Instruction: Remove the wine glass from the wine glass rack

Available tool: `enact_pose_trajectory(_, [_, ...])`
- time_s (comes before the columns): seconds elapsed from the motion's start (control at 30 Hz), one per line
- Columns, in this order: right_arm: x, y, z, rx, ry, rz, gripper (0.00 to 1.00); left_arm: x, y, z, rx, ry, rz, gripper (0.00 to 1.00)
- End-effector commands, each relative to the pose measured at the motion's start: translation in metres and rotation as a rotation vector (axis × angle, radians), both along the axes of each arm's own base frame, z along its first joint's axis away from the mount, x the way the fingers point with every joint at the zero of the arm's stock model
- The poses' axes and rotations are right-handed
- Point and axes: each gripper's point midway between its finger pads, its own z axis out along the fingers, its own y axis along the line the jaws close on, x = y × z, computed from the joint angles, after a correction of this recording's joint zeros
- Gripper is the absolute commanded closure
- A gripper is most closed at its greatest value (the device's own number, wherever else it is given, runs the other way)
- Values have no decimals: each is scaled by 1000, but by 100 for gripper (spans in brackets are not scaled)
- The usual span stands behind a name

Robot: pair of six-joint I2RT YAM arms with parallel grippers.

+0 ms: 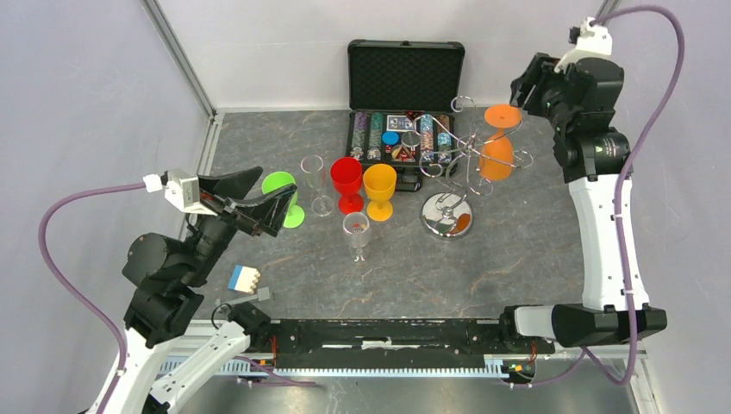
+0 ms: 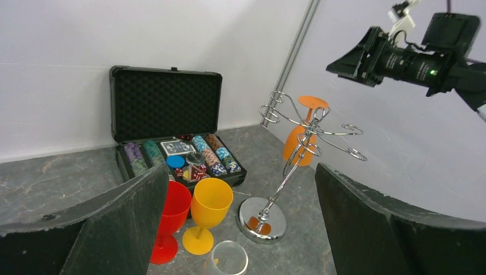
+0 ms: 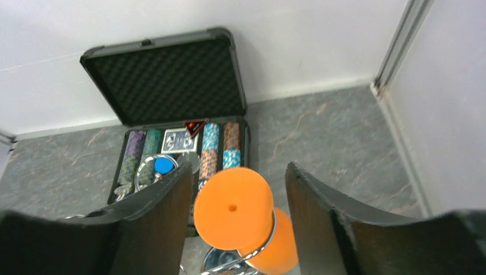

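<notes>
The wine glass (image 1: 496, 155) is orange and hangs upside down from a hook arm of the silver wire wine glass rack (image 1: 446, 216), its round foot on top. My right gripper (image 1: 522, 93) is open and empty, just above and to the right of the glass. In the right wrist view the orange foot (image 3: 233, 207) sits below and between my spread fingers (image 3: 157, 212), untouched. My left gripper (image 1: 277, 181) is open and empty at the left. Its view shows the rack (image 2: 286, 166) and the orange glass (image 2: 297, 144) far ahead.
An open black case (image 1: 405, 78) of poker chips stands behind the rack. Red (image 1: 346, 177), yellow (image 1: 379, 185), green (image 1: 297, 216) and two clear glasses (image 1: 356, 226) stand left of the rack. A small blue and white block (image 1: 244, 278) lies near the left arm.
</notes>
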Motion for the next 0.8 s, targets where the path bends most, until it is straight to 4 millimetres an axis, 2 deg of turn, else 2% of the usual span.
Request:
enact_pose_trajectory(0.0, [-7,8,-17,212,9,115,39,0,-10,1,-31,8,-48,0])
enact_pose_trajectory(0.17, [-8,2,-37,265,29,109,48,-2,-10,2,-32,1,-59,0])
enact_pose_trajectory(0.3, [-6,1,-50,280,53,103,51,-4,-9,3,-41,-7,-55,0])
enact_pose_trajectory(0.5, [-6,4,-53,301,50,115,55,-4,-9,1,-44,-2,-54,0])
enact_pose_trajectory(0.77, [-10,5,-57,362,48,104,55,-3,-9,1,-45,0,-54,0])
